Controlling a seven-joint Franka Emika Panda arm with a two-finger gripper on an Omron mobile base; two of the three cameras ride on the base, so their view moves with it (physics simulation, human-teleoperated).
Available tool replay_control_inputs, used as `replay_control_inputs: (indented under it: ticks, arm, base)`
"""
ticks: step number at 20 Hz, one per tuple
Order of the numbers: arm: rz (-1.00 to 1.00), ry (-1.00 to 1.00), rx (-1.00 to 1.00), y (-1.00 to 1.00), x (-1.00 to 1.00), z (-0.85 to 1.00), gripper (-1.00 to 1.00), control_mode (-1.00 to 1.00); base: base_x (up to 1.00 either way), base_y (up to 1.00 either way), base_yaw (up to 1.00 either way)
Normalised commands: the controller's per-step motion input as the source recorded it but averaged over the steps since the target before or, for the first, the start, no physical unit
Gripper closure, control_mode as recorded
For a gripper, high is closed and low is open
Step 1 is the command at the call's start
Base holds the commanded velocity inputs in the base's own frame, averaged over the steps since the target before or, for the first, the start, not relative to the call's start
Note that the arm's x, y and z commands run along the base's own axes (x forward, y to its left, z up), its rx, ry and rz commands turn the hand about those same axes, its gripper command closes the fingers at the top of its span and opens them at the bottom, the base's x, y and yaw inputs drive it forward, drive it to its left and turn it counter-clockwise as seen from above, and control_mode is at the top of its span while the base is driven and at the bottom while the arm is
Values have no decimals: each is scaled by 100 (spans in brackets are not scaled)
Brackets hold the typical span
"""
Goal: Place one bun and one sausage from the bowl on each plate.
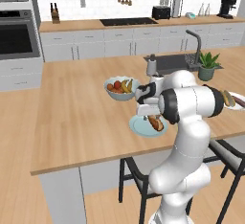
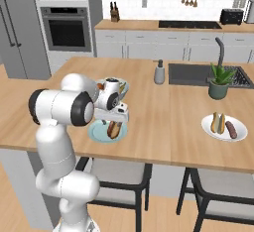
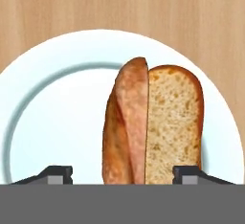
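Gripper [image 3: 122, 175] released, jaws wide over pale blue plate [image 3: 52, 117], lower centre of frame: bun [image 3: 172, 122] and sausage [image 3: 131, 117] down. White plate [image 2: 240, 132] at right looks loaded too; task looks done.

Looking down on a pale blue plate [image 3: 57, 103] on a wooden counter [image 3: 119, 3]. On it are a bun [image 3: 174, 122] and a sausage [image 3: 131, 117], side by side, touching. Finger tips [image 3: 55, 174] wide apart.

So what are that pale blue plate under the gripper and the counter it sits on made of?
The plate looks like glazed ceramic: smooth, even pale blue with a soft sheen, though plastic would look alike. The counter looks like light wood with a matte finish, judging by its fine straight grain lines.
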Motion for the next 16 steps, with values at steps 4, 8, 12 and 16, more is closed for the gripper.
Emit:
replay_control_inputs:
  ticks: [4, 8, 12, 16]
  arm:
    - [0, 0, 0, 0, -13, 14, -100, -100]
    - [-9, 0, 0, 8, -59, 61, -100, -100]
    - [-9, 2, 0, 2, -79, 57, -100, -100]
    - [-7, 2, 0, 26, -100, 36, -100, -100]
  base:
    - [0, 0, 0]
    - [0, 0, 0]
    - [0, 0, 0]
    - [0, 0, 0]
